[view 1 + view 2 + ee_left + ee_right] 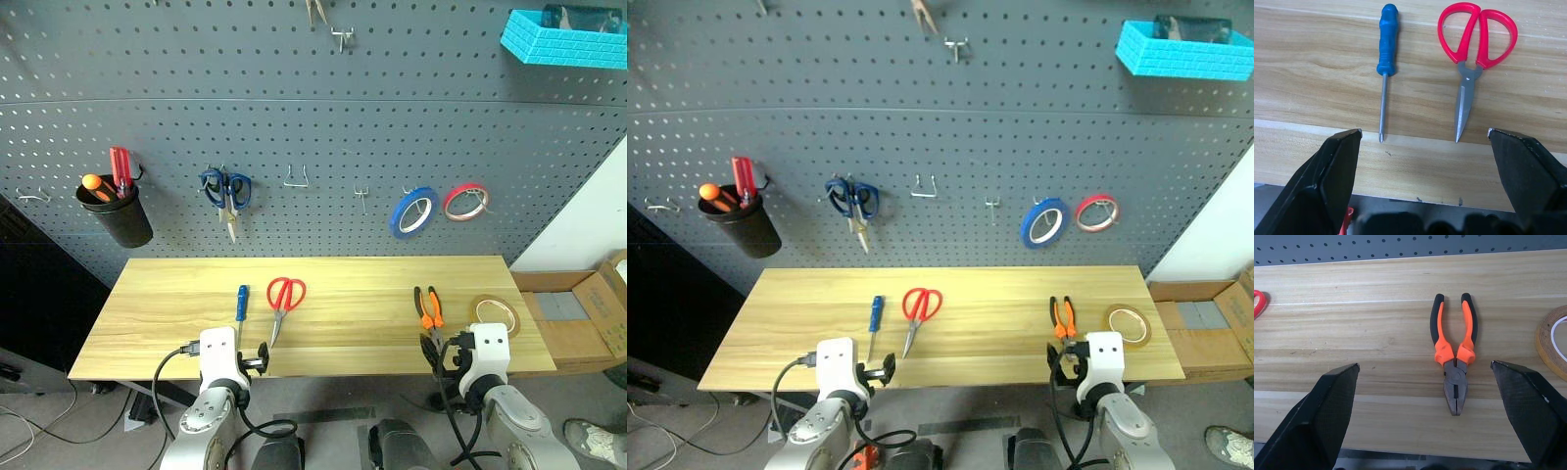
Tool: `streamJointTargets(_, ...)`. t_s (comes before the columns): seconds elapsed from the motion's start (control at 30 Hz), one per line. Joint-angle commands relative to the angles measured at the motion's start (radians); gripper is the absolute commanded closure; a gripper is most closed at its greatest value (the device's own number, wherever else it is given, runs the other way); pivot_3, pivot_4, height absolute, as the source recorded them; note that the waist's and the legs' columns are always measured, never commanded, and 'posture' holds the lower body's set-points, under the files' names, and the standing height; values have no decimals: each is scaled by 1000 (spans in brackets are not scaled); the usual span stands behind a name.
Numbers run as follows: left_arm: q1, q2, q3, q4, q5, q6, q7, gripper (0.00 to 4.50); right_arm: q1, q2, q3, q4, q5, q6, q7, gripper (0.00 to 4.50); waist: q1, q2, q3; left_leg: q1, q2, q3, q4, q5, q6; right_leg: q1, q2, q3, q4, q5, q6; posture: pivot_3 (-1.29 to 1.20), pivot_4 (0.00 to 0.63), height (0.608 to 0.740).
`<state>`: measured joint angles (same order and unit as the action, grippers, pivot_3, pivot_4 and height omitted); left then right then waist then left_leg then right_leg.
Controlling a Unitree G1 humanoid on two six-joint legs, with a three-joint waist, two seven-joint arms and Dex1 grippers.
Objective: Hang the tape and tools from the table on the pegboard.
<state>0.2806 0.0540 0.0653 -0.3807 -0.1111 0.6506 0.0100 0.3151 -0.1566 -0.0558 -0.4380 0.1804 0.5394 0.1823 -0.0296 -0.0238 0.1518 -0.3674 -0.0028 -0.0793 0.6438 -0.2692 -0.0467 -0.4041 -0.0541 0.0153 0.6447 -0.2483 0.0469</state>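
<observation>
**Both two-fingered black grippers poised, jaws spread wide and empty, at the near edge of the pale wooden plank bench (176,294).**

The left gripper (1422,161) faces the slim blue-handled screwdriver (241,302) and the red-handled scissors (284,299), lying side by side left of the bench's centre, tips toward the near edge. The right gripper (1425,404) faces the small orange-and-black-handled pliers (428,311); the thin yellow-tan tape ring (496,315) lies just beside them, near the right edge. All four rest flat, so a good first pick probably closes across a handle, leaving loops and ring free for the metal hooks of the dark grey perforated pegboard (323,117) behind the far edge.
</observation>
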Motion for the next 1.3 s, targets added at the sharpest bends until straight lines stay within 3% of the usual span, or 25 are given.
streamJointTargets(0.03, -4, 0, -4, -50, 3, 3, 1, 48, -1, -5, -8, -45, 14, -9, 4, 0, 0, 0, 0, 0, 0, 0, 0, 0, 0, 0, 0, 0, 0, 0, 0, -27, 113, 740)
streamJointTargets(0.17, -8, 12, -8, -54, -11, 19, -23, 48, 3, -14, -8, -56, 11, -2, 8, 0, 0, 0, 0, 0, 0, 0, 0, 0, 0, 0, 0, 0, 0, 0, 0, -32, 121, 740)
streamJointTargets(0.3, -92, 81, -17, -11, -29, 11, -113, 48, -23, -83, -26, -46, 8, 11, 54, 0, -1, 0, 6, 0, 0, 0, 1, 0, 0, 0, 0, 0, 0, 0, 0, -35, 139, 740)
streamJointTargets(0.63, -574, 171, -248, 203, -84, -49, -488, 48, -254, -363, -138, 198, 70, 149, 238, 0, -3, -4, 46, -1, -2, 0, 1, 0, 2, 2, 0, 0, 0, 4, 5, -66, 251, 740)
streamJointTargets(0.93, -820, 81, -453, 529, -37, -278, -736, 48, -491, -489, -103, 557, 31, 115, 344, 0, -25, 0, 122, -8, -2, 0, 2, -2, 6, -3, 0, 1, 0, 5, 2, -101, 340, 740)
streamJointTargets(1.3, -926, -105, -510, 787, 38, -447, -762, 48, -694, -504, -53, 969, -36, -27, 416, 0, -27, -1, 187, -24, -3, 1, 8, -3, 8, -17, -2, 1, 3, 7, 5, -85, 413, 740)
